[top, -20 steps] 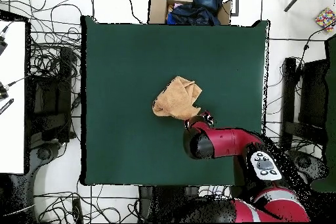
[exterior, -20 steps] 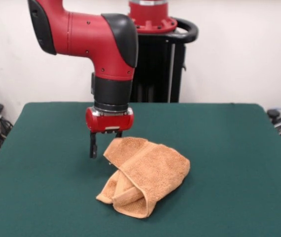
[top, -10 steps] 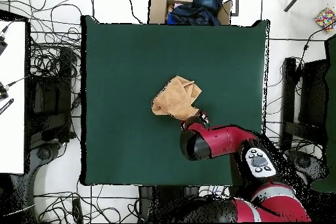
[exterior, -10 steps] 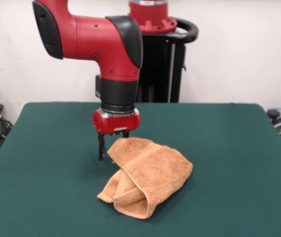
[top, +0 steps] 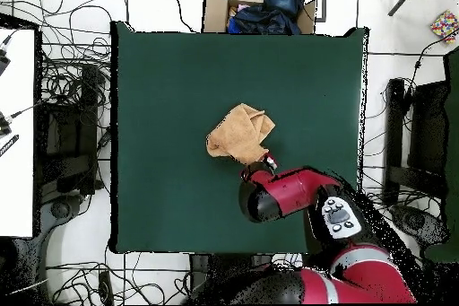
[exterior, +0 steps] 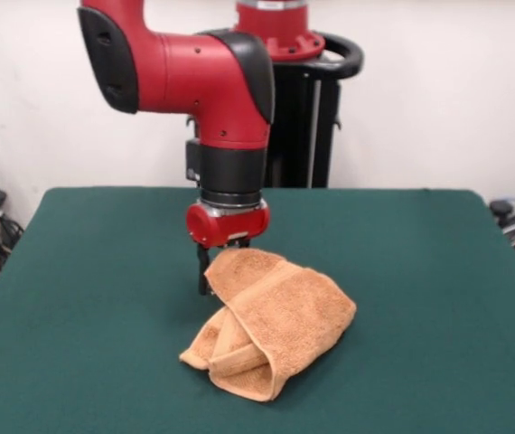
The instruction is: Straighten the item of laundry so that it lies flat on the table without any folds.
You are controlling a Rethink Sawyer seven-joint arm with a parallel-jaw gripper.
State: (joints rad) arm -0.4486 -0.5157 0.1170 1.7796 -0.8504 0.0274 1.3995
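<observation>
Hand (exterior: 214, 271) at towel (exterior: 271, 318) far corner, towel lying diagonally bunched

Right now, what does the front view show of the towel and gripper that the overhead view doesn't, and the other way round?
Front only: the towel's rolled folds stacked in height, and one dark finger reaching down beside its far corner.

Overhead only: the towel's outline sits near the middle of the table, and the arm hides most of the gripper.

Both: the towel is still bunched, with the gripper at its robot-side edge.
</observation>
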